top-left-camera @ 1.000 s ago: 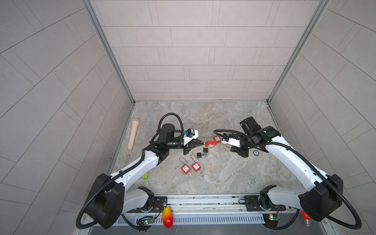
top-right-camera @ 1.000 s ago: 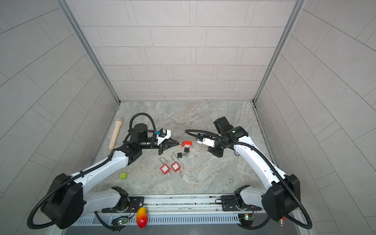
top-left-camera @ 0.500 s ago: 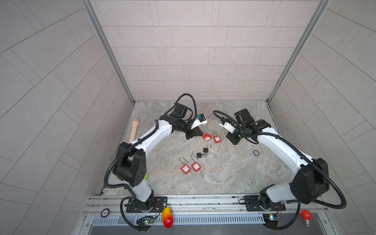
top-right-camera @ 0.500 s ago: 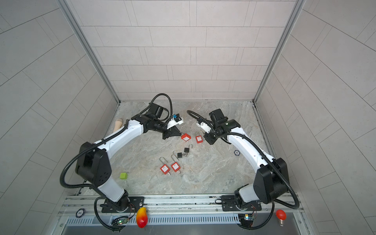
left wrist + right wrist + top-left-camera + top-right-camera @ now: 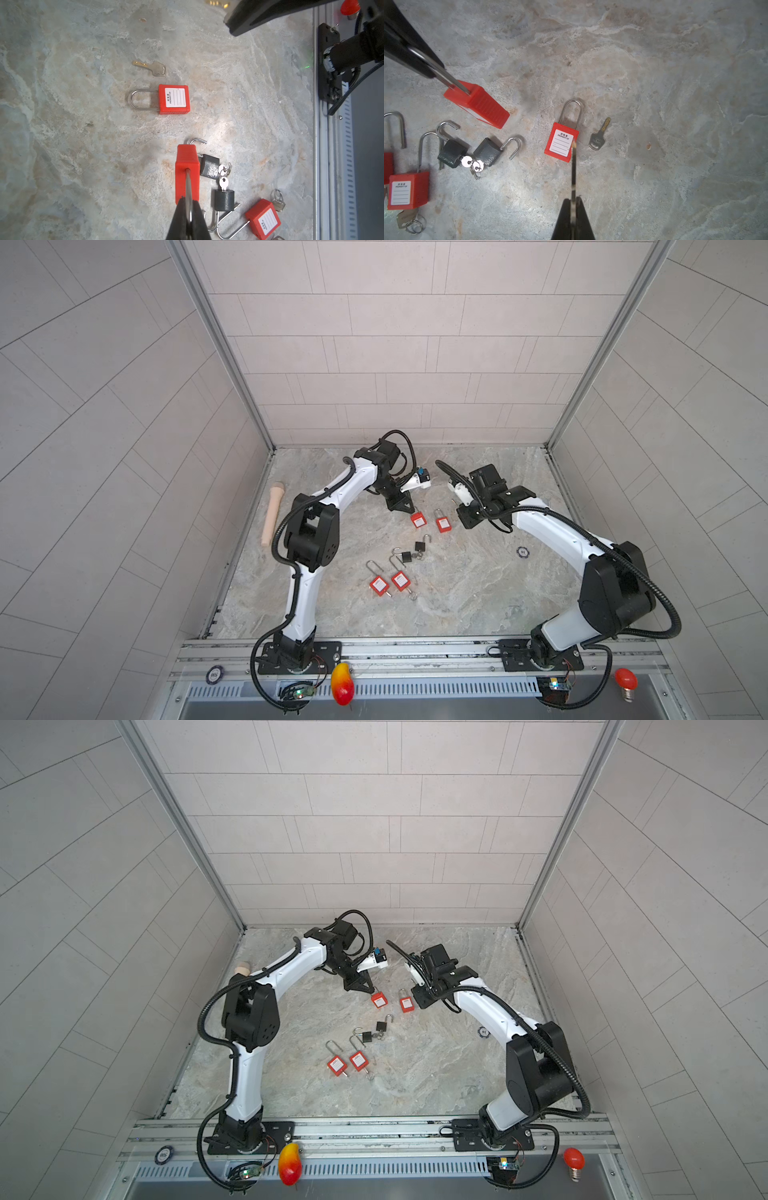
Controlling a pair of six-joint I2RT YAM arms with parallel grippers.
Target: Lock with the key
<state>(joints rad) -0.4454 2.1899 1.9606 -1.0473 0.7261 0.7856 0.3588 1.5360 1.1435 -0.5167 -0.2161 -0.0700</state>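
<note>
My left gripper (image 5: 188, 204) is shut on the steel shackle of a red padlock (image 5: 187, 166), whose body hangs tilted just over the marble. Both top views show that left gripper (image 5: 405, 508) (image 5: 365, 988) with the red padlock (image 5: 418, 520) (image 5: 379, 999) under it. My right gripper (image 5: 573, 199) is shut on a key (image 5: 573, 166) seen edge-on, its tip over a second red padlock (image 5: 561, 142) lying flat with its shackle closed. In both top views the right gripper (image 5: 464, 517) (image 5: 422, 997) is just right of that second padlock (image 5: 443, 524) (image 5: 407, 1004).
A loose key (image 5: 598, 137) (image 5: 154, 67) lies beside the flat padlock. Two black padlocks (image 5: 419, 546) (image 5: 406, 558) with keys and two more red ones (image 5: 378, 584) (image 5: 401, 580) lie nearer the front. A wooden stick (image 5: 272, 512) lies far left and a chip (image 5: 523, 551) on the right.
Over the last second both arms lifted their elbows and both grippers shifted slightly toward the back wall, the left one carrying its padlock. In the last half second both arms still moved.
</note>
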